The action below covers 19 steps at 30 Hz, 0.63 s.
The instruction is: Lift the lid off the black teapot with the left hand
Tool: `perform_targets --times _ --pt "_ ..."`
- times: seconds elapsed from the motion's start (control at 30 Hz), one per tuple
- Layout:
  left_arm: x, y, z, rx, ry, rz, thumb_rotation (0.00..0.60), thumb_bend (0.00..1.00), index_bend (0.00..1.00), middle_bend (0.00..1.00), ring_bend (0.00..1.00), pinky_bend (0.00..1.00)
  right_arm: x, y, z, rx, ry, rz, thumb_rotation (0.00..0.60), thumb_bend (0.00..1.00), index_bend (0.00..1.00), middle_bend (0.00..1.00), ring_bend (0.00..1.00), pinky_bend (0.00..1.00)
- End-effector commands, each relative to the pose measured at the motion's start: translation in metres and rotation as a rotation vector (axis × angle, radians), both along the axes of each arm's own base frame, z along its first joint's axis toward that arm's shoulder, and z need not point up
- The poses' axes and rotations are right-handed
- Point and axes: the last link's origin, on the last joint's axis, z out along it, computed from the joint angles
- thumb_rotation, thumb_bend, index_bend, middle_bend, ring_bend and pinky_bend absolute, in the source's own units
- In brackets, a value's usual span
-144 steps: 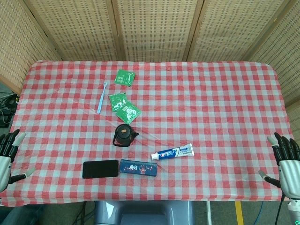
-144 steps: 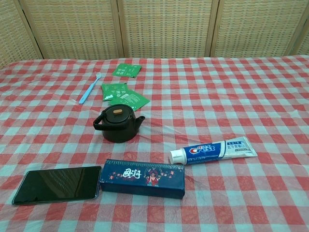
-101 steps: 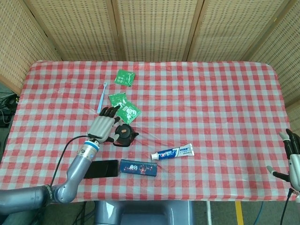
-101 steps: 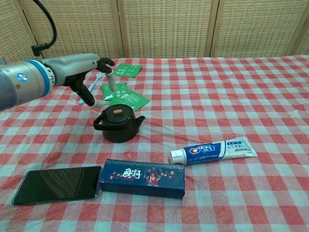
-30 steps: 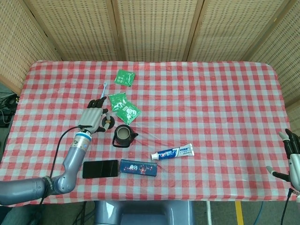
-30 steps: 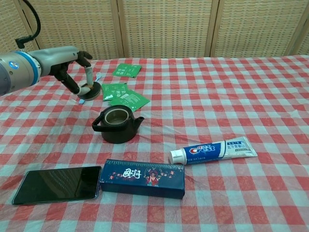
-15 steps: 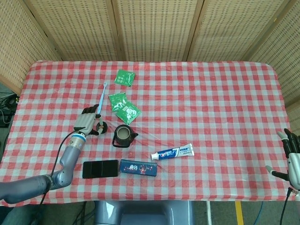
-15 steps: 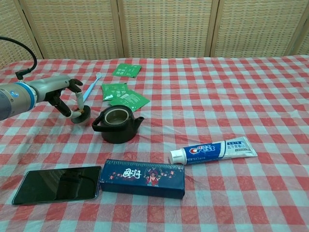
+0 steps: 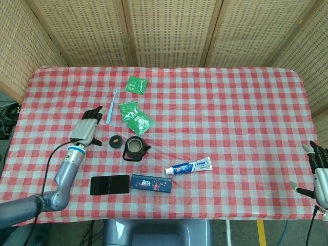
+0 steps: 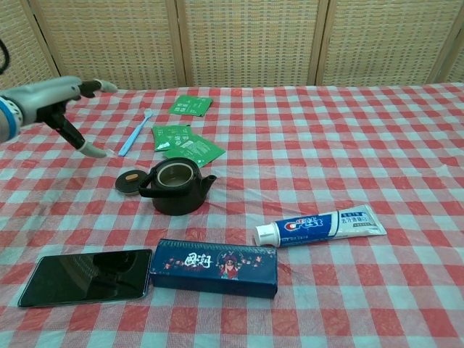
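The black teapot (image 9: 135, 148) (image 10: 176, 190) stands uncovered on the checked cloth, its pale inside showing. Its lid (image 9: 116, 141) (image 10: 129, 180), black with a tan knob, lies flat on the cloth just left of the pot. My left hand (image 9: 86, 131) (image 10: 64, 109) hovers up and to the left of the lid, apart from it, fingers spread and holding nothing. My right hand (image 9: 319, 175) shows only in the head view, at the table's right edge, fingers apart and empty.
A black phone (image 9: 109, 184) (image 10: 85, 276) and a dark blue box (image 9: 151, 183) (image 10: 214, 267) lie in front of the teapot. A toothpaste tube (image 9: 188, 166) (image 10: 321, 225) lies to their right. Behind the pot are a blue toothbrush (image 9: 111, 106) (image 10: 135, 133) and three green sachets (image 9: 135, 117) (image 10: 184, 143).
My left hand set the lid down on the cloth beside the teapot, let it go and drew away up and to the left with fingers spread.
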Motion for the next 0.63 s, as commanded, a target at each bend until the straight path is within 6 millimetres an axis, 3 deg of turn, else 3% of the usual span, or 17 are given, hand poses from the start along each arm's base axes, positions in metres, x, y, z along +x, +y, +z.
perform_targets --times 0.03,0.3,0.47,0.63 --pt "-0.020 -0.031 0.051 0.128 0.005 -0.078 0.600 0.00 0.00 0.00 0.00 0.00 0.001 0.001 -0.001 0.004 0.000 0.006 0.600 0.00 0.06 0.00 0.00 0.00" --pt "-0.075 -0.111 0.101 0.230 -0.002 -0.062 0.600 0.00 0.00 0.00 0.00 0.00 0.002 -0.001 -0.006 0.015 0.019 0.017 0.600 0.00 0.06 0.00 0.00 0.00" --pt "-0.109 -0.153 0.112 0.230 -0.010 0.008 0.600 0.00 0.00 0.00 0.00 0.00 0.004 0.002 -0.006 0.013 0.010 0.026 0.600 0.00 0.06 0.00 0.00 0.00" --pt "-0.124 -0.172 0.121 0.227 -0.029 0.041 0.600 0.00 0.00 0.00 0.00 0.00 0.005 0.006 -0.002 0.004 0.001 0.034 0.600 0.00 0.06 0.00 0.00 0.00"
